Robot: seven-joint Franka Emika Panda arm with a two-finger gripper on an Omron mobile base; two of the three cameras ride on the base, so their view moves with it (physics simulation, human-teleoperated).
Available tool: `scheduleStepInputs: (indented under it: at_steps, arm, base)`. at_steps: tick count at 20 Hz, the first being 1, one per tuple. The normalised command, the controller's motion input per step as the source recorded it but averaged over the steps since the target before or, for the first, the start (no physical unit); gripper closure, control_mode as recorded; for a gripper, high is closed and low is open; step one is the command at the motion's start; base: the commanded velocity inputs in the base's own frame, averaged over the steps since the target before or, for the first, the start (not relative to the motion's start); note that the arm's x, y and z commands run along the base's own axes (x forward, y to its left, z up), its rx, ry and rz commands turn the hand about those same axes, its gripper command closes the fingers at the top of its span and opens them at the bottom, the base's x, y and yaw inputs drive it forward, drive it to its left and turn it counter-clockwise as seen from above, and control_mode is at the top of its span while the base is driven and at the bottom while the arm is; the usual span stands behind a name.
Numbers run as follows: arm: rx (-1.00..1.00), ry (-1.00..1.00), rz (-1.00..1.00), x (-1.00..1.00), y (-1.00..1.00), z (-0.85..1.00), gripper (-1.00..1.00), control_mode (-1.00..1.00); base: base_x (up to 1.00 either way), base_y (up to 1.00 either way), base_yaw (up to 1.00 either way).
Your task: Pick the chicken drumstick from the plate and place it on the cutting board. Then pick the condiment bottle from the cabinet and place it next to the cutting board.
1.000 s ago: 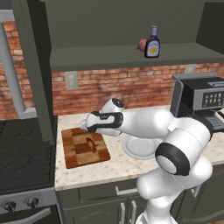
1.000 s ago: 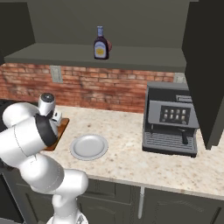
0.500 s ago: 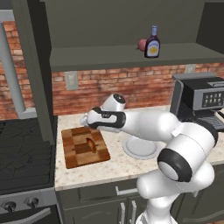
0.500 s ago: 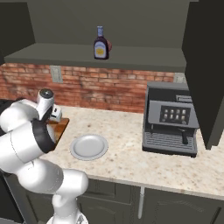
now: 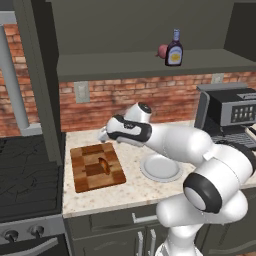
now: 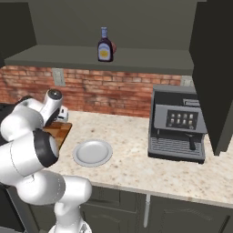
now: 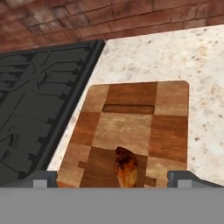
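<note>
The golden-brown chicken drumstick (image 5: pixel 103 165) (image 7: pixel 126 171) lies on the checkered wooden cutting board (image 5: pixel 85 175) (image 7: pixel 131 127) (image 6: pixel 60 132), apart from the gripper. My gripper (image 5: pixel 103 135) (image 7: pixel 113 178) hangs open above the board's middle, empty, with the drumstick below and between its fingertips (image 7: pixel 41 177). The round grey plate (image 5: pixel 161 169) (image 6: pixel 93 152) sits bare to the right of the board. The dark condiment bottle (image 5: pixel 174 48) (image 6: pixel 104 45) stands upright on the open shelf of the cabinet (image 5: pixel 125 65) (image 6: pixel 68 57).
A reddish onion (image 5: pixel 163 51) sits beside the bottle on the shelf. A black stove (image 5: pixel 25 170) (image 7: pixel 39 109) borders the board's left side. A coffee machine (image 5: pixel 232 112) (image 6: pixel 177 123) stands at the counter's right. A brick wall backs the counter.
The hand has lifted slightly off the board, leaving the drumstick lying there. The arm's elbow has swung down and to the right. The jaws stayed open.
</note>
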Motion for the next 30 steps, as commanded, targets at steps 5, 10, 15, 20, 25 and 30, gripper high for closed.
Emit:
scheduleStepInputs:
  at_steps: [5,10,15,20,25,30]
  arm:
    - [0.0,-0.03,0.12,0.0,-0.23,0.12,-1.0,-1.0]
    - [0.0,-0.01,0.11,-0.05,-0.17,0.15,-1.0,-1.0]
    - [0.0,0.0,0.1,-0.1,-0.08,0.12,-1.0,-1.0]
    - [0.0,0.0,0.1,-0.16,-0.04,0.07,-1.0,-1.0]
    - [-0.01,0.0,0.09,-0.2,-0.04,0.08,-1.0,-1.0]
    - [-0.02,-0.01,0.1,-0.18,-0.05,0.12,-1.0,-1.0]
  base:
    - [0.0,0.0,0.0]
    - [0.0,0.0,0.0]
    - [0.0,0.0,0.0]
    - [0.0,0.0,0.0]
    - [0.0,0.0,0.0]
    - [0.0,0.0,0.0]
